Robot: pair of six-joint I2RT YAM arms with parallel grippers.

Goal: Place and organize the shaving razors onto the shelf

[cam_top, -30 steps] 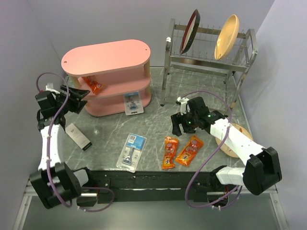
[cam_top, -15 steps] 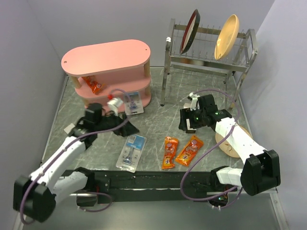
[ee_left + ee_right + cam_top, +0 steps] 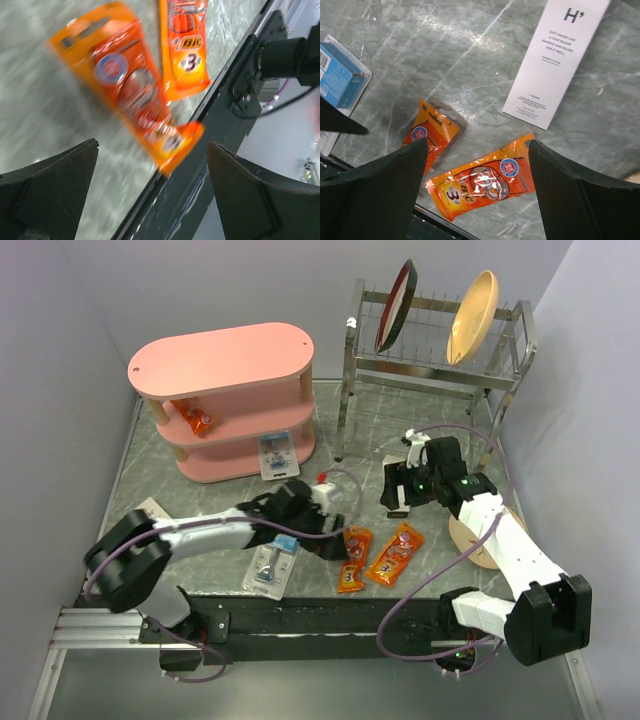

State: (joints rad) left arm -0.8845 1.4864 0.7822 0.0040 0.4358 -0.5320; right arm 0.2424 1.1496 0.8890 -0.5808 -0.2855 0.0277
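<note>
Shows the pink shelf (image 3: 220,358) at the far left of the bench (image 3: 330,470), with one pack of the shaving razors (image 3: 277,455) at the right end of its lowest tier, blue card up, poking past the board's edge; cannot tell whether lying or leaning there. Finds the second razor pack (image 3: 270,568) flat on the bench near the front rail, well apart from the shelf and partly under the left arm. Puts the left tool (image 3: 150,160) just right of that pack, above the two orange packets (image 3: 352,558), fingers spread wide, released, gripping nothing. Gives a blurred left wrist view. Sets the right tool (image 3: 477,145) farther right, over the bench beside a long white box (image 3: 555,60) lying flat, likewise released with nothing between its fingers. Catches, in the right wrist view, both orange packets side by side and a corner of the blue razor card at the left edge. Leaves a third orange packet (image 3: 193,418) on the shelf's middle tier. Places a metal dish rack (image 3: 430,370) at the far right, holding a dark plate (image 3: 395,305) and a tan plate (image 3: 472,315) on edge.
</note>
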